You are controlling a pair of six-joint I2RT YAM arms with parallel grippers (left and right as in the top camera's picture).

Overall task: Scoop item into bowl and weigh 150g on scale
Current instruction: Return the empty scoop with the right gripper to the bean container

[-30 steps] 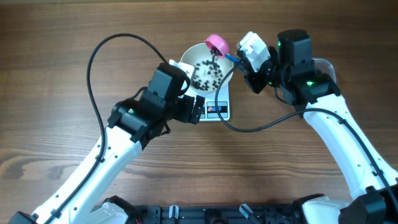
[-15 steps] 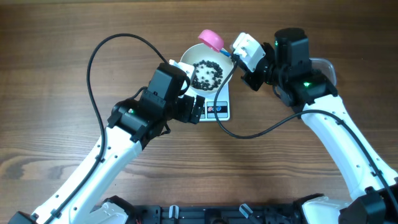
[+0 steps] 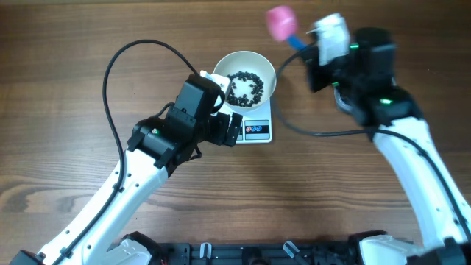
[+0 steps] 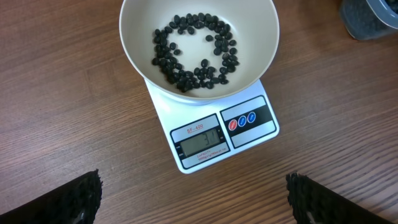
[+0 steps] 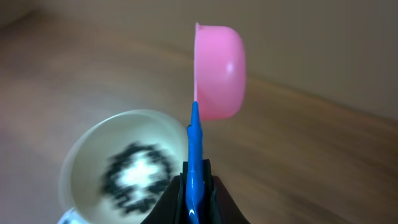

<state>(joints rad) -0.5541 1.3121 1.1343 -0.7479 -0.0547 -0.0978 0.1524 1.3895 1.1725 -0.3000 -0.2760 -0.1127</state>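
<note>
One white bowl (image 3: 266,68) sits on one scale (image 3: 256,131) mid-worktop (image 3: 73,44) in the overhead view, with a thin layer of black pellets (image 3: 244,87) inside. The right gripper (image 3: 307,46) pinches the blue handle (image 3: 296,40) of one pink scoop (image 3: 280,22), up and to the right of the bowl and clear of it. The next load, I judge, should be dug from the tub, carried level and tipped over the bowl's centre without touching rim or scale. The left wrist view shows the left gripper (image 4: 199,202) spread wide and empty just in front of the scale. It also shows several dozen pellets, too many to count exactly, and a display (image 4: 200,142) with a low two-digit figure, so many more scoops are needed, smaller ones near the target. One tub (image 4: 367,15) holding pellets peeks in at the top right corner. The right wrist view shows the scoop lying on its side, seemingly empty, its handle clamped between the pressed-together fingers, with the bowl blurred below and to the left.
</note>
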